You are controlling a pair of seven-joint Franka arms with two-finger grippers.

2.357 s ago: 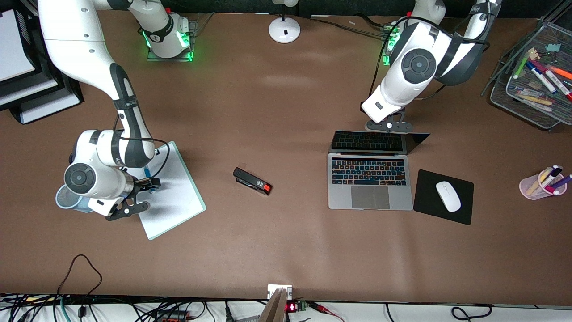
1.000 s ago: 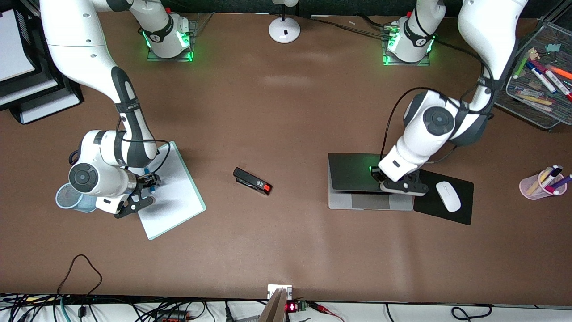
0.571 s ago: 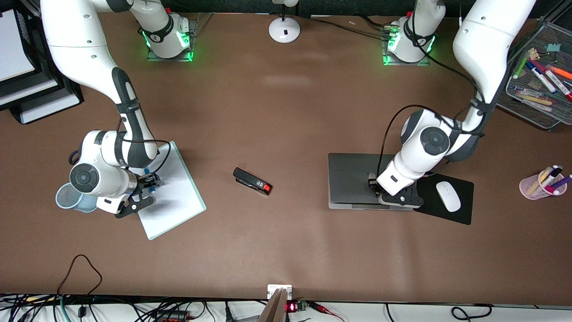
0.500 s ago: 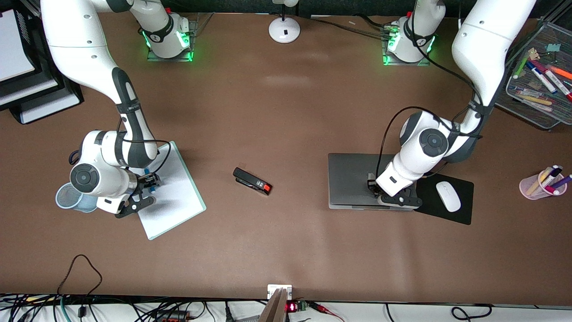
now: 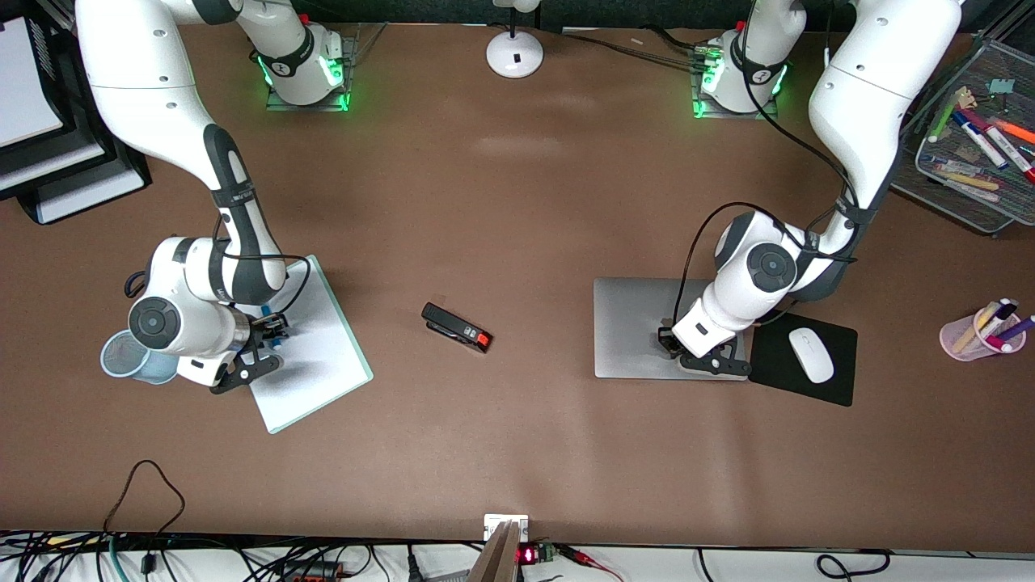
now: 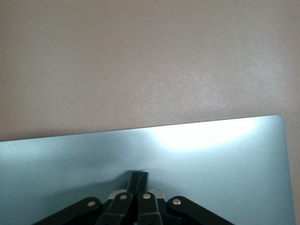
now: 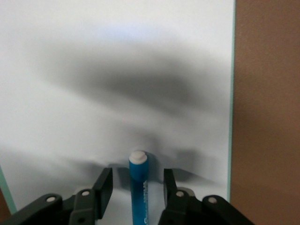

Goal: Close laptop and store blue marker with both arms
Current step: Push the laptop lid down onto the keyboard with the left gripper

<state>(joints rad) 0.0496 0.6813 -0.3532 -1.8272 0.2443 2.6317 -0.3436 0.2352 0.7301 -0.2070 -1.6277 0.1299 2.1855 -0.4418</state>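
The silver-grey laptop (image 5: 635, 323) lies closed and flat on the table. My left gripper (image 5: 669, 343) is shut, with its fingertips resting on the lid (image 6: 211, 154) near the edge closest to the front camera; the left wrist view shows the left gripper (image 6: 139, 174) with its jaws pressed together and nothing between them. The blue marker (image 7: 138, 187) lies on a white pad (image 7: 93, 93). My right gripper (image 7: 137, 177) is low over the pad and open, one finger on each side of the marker with a gap on both sides. From the front, the right gripper (image 5: 273, 330) hides most of the blue marker (image 5: 266, 310).
A blue mesh cup (image 5: 121, 356) stands beside the white pad (image 5: 323, 364) at the right arm's end. A black stapler (image 5: 457, 327) lies mid-table. A white mouse (image 5: 811, 354) sits on a black mouse pad (image 5: 776, 384) next to the laptop. A pink pen cup (image 5: 978, 333) and wire tray (image 5: 942, 182) are at the left arm's end.
The laptop lid has dropped from standing open to fully flat, and my left gripper rode it down toward the front camera. The right arm has stayed over the pad.
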